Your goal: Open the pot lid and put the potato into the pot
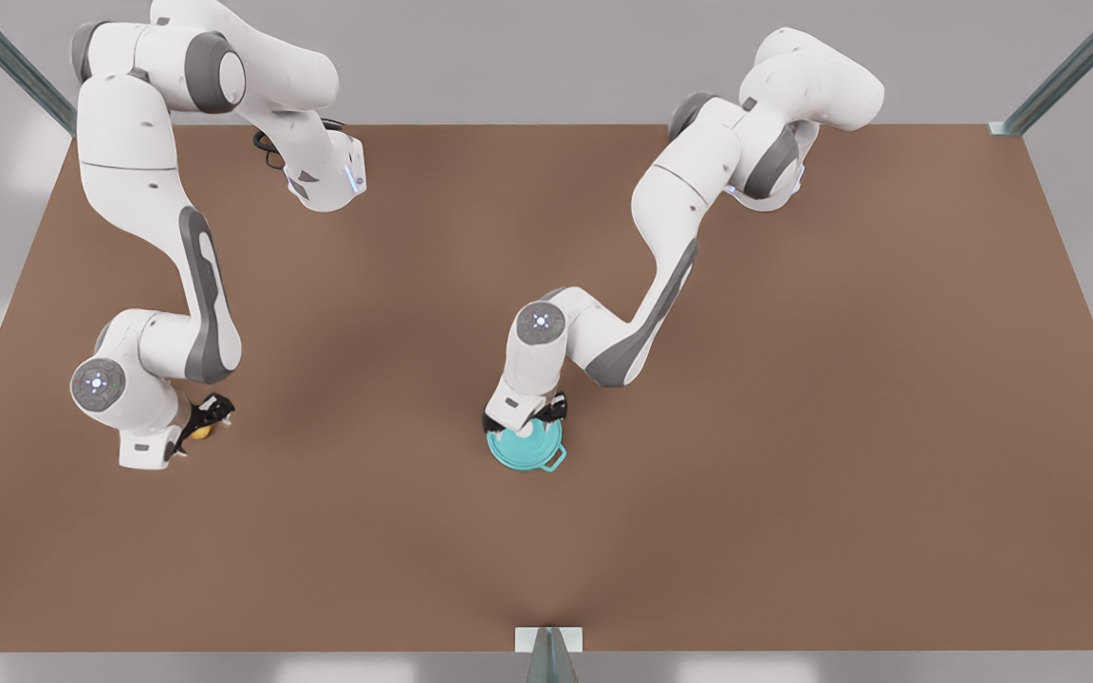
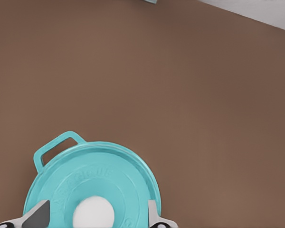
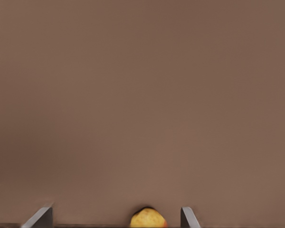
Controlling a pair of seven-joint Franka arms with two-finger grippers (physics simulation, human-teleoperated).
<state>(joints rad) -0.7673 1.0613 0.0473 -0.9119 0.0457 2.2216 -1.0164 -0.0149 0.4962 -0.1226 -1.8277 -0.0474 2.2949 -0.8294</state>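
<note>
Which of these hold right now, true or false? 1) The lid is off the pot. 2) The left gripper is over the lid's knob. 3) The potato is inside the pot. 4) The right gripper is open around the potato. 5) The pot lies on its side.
1) False. The pot lid sits on the pot.
2) True. The left gripper is open with a finger on each side of the white knob.
3) False. The potato lies on the table, far off toward the front view's left.
4) True. The right gripper has its fingers apart with the potato between them.
5) False. The pot stands upright.
</note>
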